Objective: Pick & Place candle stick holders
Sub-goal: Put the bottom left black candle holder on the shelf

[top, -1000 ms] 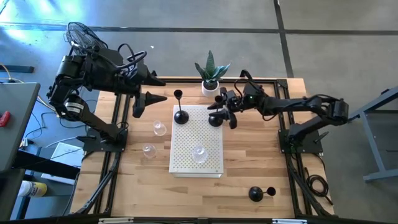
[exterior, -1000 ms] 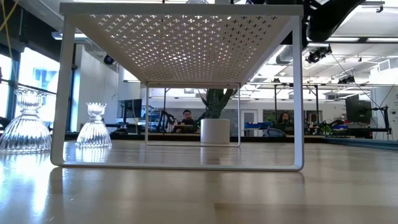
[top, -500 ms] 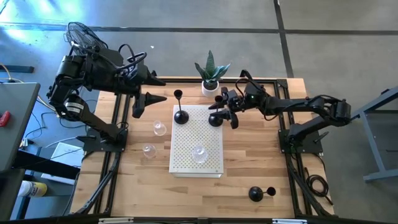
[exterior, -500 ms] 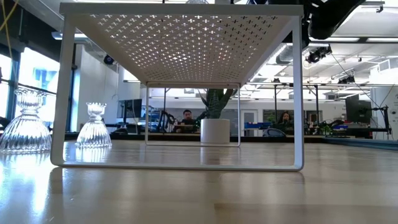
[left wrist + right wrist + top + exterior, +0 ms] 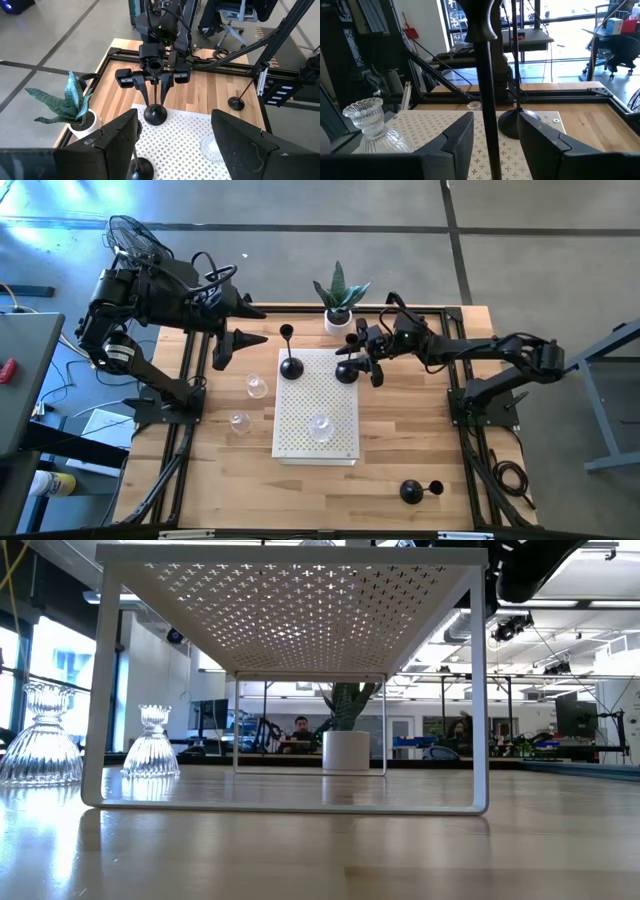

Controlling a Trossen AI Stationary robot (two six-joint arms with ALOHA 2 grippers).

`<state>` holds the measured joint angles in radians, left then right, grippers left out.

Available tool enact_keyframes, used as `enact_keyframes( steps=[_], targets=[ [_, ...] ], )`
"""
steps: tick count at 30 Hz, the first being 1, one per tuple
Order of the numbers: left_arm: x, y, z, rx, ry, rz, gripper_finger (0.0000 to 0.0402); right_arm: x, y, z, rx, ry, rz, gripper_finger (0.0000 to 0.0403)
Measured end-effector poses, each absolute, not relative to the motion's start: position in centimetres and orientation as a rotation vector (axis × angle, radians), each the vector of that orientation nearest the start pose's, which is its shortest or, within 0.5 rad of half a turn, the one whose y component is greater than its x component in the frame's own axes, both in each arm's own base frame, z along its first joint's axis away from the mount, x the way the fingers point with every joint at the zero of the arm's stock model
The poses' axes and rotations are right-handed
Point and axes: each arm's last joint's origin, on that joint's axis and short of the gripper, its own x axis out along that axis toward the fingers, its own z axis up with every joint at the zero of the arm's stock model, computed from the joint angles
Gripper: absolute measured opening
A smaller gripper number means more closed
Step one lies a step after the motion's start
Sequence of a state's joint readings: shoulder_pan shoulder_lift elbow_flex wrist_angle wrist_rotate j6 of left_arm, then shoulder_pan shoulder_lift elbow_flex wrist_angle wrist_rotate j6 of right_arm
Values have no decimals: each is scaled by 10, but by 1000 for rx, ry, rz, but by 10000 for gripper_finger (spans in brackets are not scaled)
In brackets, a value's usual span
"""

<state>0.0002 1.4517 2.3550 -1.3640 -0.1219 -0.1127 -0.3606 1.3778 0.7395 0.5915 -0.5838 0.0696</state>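
Three black candle stick holders [image 5: 290, 366] and three clear glass holders [image 5: 257, 387] occupy the counter [image 5: 400, 440] and white perforated shelf [image 5: 300, 442]; right claw [image 5: 350, 356] straddles one black stem, left claw [image 5: 243, 323] open, empty.

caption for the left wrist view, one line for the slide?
Right gripper straddling a black candle holder's stem on the white perforated shelf, potted plant beside, seen past the open left gripper.
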Motion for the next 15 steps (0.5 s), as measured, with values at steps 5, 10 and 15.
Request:
enact_keyframes(
  steps=[5, 10, 15],
  targets=[
    [180, 4, 552, -81, 456, 145, 250, 275, -92, 264, 91, 54, 205, 145],
    [179, 4, 551, -79, 466, 146, 250, 267, -92, 272, 96, 58, 195, 145],
    [178, 4, 550, -77, 480, 147, 250, 260, -89, 275, 117, 96, 198, 145]
  ],
)
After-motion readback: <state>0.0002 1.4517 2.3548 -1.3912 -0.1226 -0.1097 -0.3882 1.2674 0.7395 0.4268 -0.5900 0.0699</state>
